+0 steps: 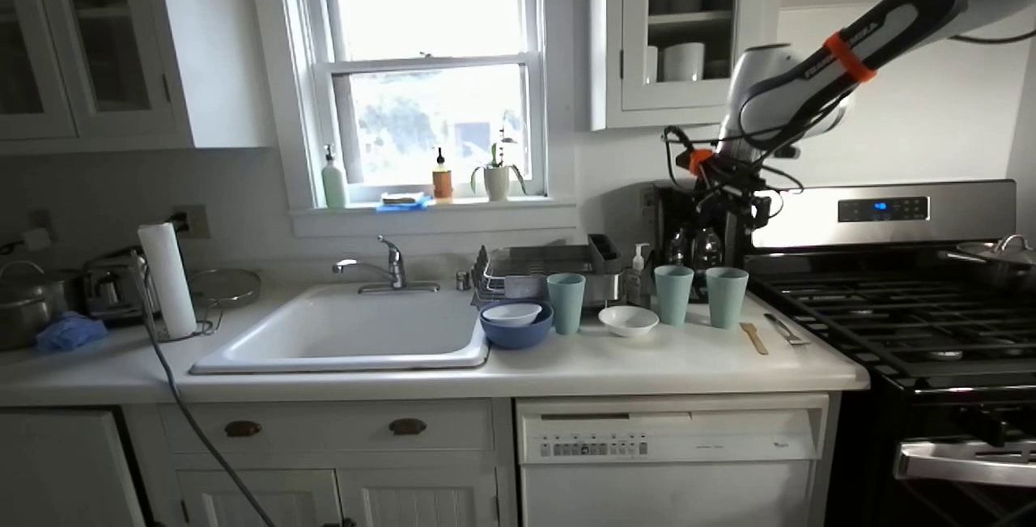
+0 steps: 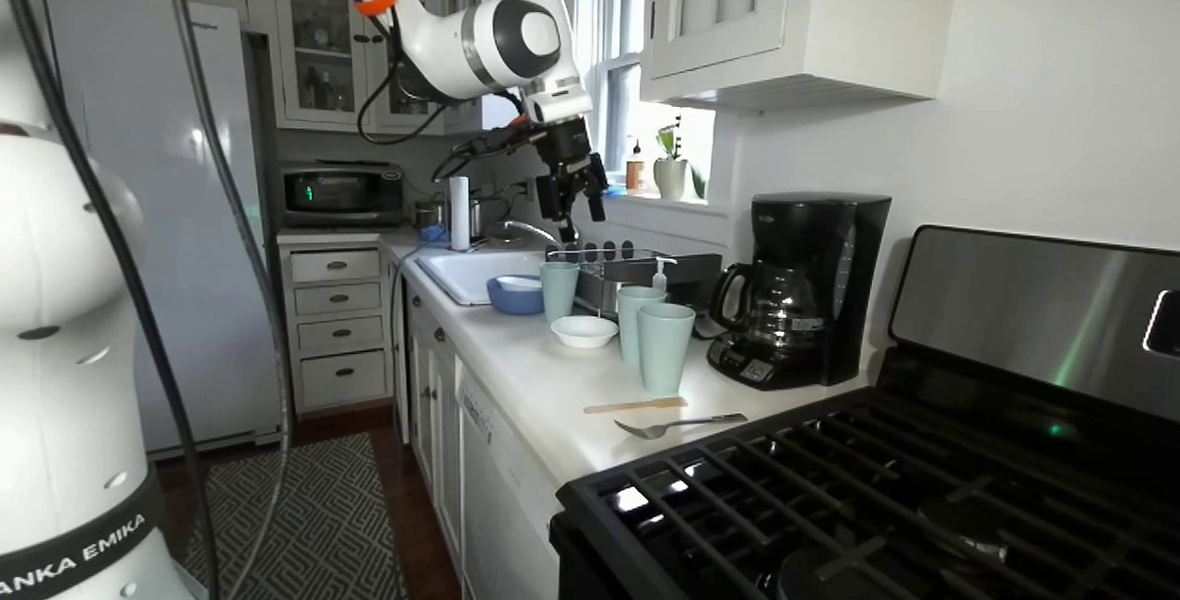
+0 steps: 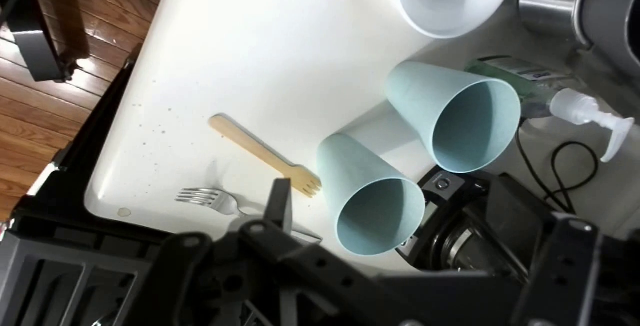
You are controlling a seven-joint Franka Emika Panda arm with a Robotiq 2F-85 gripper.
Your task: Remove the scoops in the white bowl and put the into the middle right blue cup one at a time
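Observation:
A shallow white bowl [image 1: 629, 320] sits on the counter between pale blue cups; it also shows in an exterior view [image 2: 584, 332] and, cut by the top edge, in the wrist view [image 3: 445, 0]. I see no scoops in it or elsewhere. One pale blue cup [image 1: 566, 304] stands left of it. A middle cup [image 1: 673, 295] and an end cup [image 1: 727, 298] stand to its right; the wrist view shows the middle cup [image 3: 452, 115] and end cup [image 3: 370, 196] upright with nothing visible inside. My gripper [image 2: 583, 222] is open and empty, high above the counter.
A blue bowl [image 1: 518, 333] holds another white bowl [image 1: 511, 315] beside the sink [image 1: 340, 363]. A wooden fork [image 3: 260, 153] and metal fork [image 3: 212, 198] lie near the end cup. A coffee maker [image 2: 802, 296], soap bottle [image 3: 530, 83], dish rack [image 1: 542, 264] and stove [image 2: 885, 489] stand around.

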